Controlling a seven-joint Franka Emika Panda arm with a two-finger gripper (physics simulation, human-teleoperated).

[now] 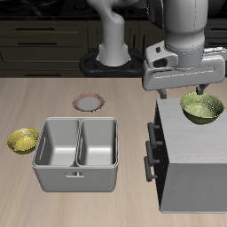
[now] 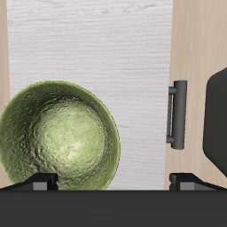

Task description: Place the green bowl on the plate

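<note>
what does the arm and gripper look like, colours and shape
The arm is glossy white with rounded, cylindrical segments and a darker grey band at the joint. The gripper has a boxy, pale grey-white hand body with two short dark fingers below. No cables or markings are visible.

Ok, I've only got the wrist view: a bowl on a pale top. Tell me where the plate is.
Observer: The plate lies on the table, just behind a grey two-bin tray.
Operator: Say what the green bowl sits on.
Observer: It rests on top of a cabinet, higher than the plate.
Operator: Name anything I might confuse it with.
Observer: A yellow bowl sits on the table beyond the tray, far from the gripper.
</note>
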